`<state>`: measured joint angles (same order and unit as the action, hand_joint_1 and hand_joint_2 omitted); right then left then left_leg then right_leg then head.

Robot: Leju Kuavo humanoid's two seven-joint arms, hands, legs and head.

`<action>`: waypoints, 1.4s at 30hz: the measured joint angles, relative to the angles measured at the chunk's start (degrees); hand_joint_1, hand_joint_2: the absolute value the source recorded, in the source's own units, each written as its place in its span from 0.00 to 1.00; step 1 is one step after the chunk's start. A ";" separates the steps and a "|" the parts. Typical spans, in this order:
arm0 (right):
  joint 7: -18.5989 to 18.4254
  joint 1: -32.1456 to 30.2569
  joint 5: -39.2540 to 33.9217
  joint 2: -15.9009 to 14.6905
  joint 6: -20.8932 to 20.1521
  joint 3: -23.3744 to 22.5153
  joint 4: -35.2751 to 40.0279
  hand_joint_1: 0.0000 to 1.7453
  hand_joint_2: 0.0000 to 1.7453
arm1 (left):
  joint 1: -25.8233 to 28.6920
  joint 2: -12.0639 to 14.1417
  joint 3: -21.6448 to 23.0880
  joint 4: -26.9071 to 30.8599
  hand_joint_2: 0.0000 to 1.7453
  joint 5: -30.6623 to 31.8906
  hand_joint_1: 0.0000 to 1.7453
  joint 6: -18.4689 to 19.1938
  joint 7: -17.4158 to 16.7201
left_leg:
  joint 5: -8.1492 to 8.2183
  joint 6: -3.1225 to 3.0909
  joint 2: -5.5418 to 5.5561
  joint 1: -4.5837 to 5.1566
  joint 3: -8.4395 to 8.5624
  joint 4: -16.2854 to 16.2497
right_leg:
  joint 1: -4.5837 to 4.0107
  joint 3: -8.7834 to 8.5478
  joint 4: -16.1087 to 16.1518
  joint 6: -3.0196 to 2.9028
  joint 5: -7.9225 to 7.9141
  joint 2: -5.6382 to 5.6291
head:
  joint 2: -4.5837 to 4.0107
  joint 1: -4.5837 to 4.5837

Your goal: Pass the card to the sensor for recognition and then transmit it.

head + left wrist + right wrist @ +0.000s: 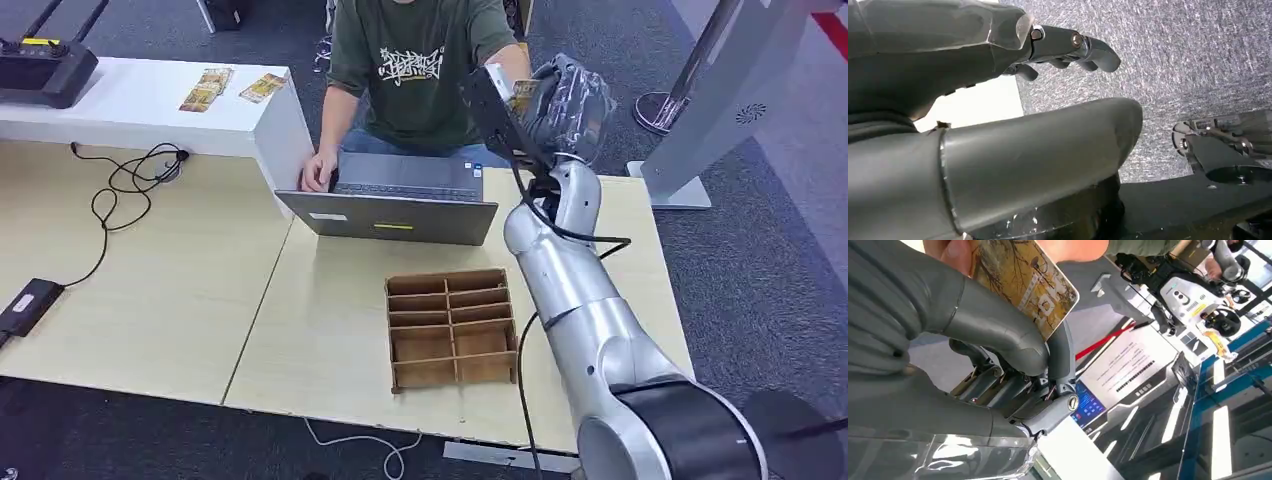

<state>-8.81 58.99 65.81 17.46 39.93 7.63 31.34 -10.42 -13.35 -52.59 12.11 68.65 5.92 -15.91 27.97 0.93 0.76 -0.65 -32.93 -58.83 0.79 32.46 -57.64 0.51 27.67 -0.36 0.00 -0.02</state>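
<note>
Pinching the yellow autumn-print plastic card (1023, 282) between thumb and finger, the raised right hand (565, 100) offers it to a seated person whose fingers (955, 251) already touch it, so handover appears under way; release remains, sensor step unverifiable.

A robotics lab set up like an office: pale wooden tables (180, 300) pushed together on grey carpet (770, 270), with a person (415, 70) seated at a laptop (395, 205) across from the robot. A white counter (150, 110) holds a few cards (205, 90) and a black controller with antennas (45, 65); a cable (120, 195) trails over the table to a power brick (25, 305). A cardboard divider tray (452, 328) sits near the table edge. The right wrist view shows a white kiosk with a screen (1088, 402), printed notices (1128, 372), blue framing (1198, 415) and other equipment (1193, 300) beyond
</note>
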 joint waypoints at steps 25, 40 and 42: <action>9.43 -5.76 -2.72 0.00 0.02 -3.26 4.59 0.00 1.00 | 0.14 0.04 0.24 0.00 0.00 0.00 0.00 -0.92 0.04 | 0.00 0.00 0.02 0.00 0.00 0.00 | 0.00 0.00 0.00 0.00 0.00 0.01 | 0.00 0.00; 22.49 -25.98 -17.11 -0.15 0.11 -8.57 29.03 0.00 1.00 | 2.01 0.74 -0.52 0.00 0.00 0.00 0.00 -3.47 0.30 | 0.03 0.00 0.03 0.00 0.01 0.00 | 0.00 0.03 0.05 0.01 0.03 0.02 | 0.00 -0.02; 23.67 -29.67 -18.08 -0.15 0.13 -8.79 32.77 0.00 1.00 | 2.43 0.83 -0.96 0.00 0.00 0.00 0.00 -4.11 0.68 | 0.04 0.00 0.03 0.00 0.00 0.00 | 0.00 0.03 0.05 0.01 0.04 0.02 | 0.00 0.00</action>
<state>14.86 29.32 47.73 17.31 40.06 -1.16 64.11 -7.99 -12.52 -53.55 12.11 68.65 1.81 -15.23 28.01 0.93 0.79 -0.65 -32.93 -58.83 0.79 32.49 -57.59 0.51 27.71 -0.34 0.00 -0.02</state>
